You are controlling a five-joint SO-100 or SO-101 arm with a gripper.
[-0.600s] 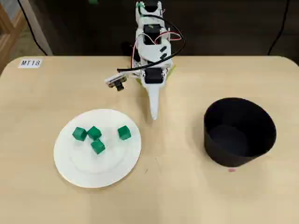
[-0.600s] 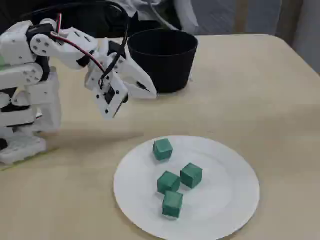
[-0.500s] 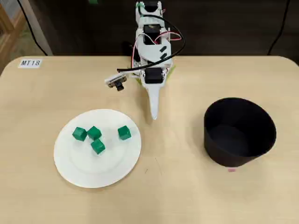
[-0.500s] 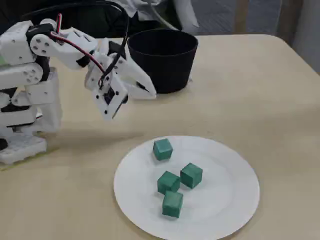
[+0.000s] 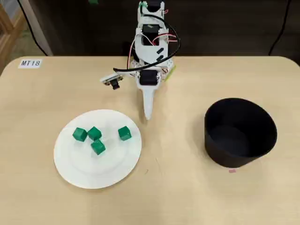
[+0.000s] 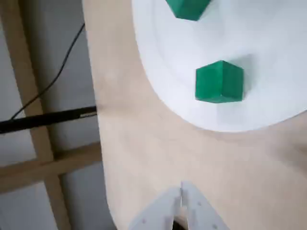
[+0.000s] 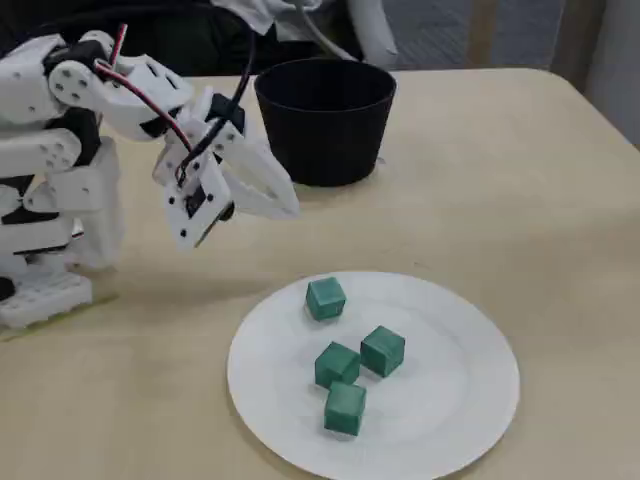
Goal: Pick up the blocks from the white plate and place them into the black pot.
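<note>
1. Looking down from the overhead view, you have the gripper (image 5: 147, 116) hanging over bare table (image 5: 178, 187), just off the upper right rim of the white plate (image 5: 75, 171).
2. Fingers are pressed together with nothing between them; the wrist view shows the two tips (image 6: 181, 188) meeting at a thin seam.
3. All four green blocks (image 5: 94, 133) sit on the plate. In the overhead view three cluster left of centre: one at the left (image 5: 79, 135), one touching it on its right, one just below (image 5: 98, 147).
4. The fourth block (image 5: 124, 133) sits apart on the right side of the plate, nearest the gripper.
5. In the fixed view that lone block (image 7: 325, 298) is at the plate's (image 7: 470, 400) far edge, with the gripper (image 7: 288, 208) above and to its left, off the plate.
6. The wrist view catches one whole block (image 6: 219, 82) near the plate rim (image 6: 158, 57) and part of another (image 6: 188, 8) at the top edge.
7. The black pot (image 5: 240, 132) stands upright on the right side of the table, well apart from the plate; what you can see of its inside looks empty.
8. In the fixed view the pot (image 7: 325, 120) is behind the gripper, not touching it.
9. The arm base (image 5: 150, 28) sits at the far table edge, between plate and pot.
</note>
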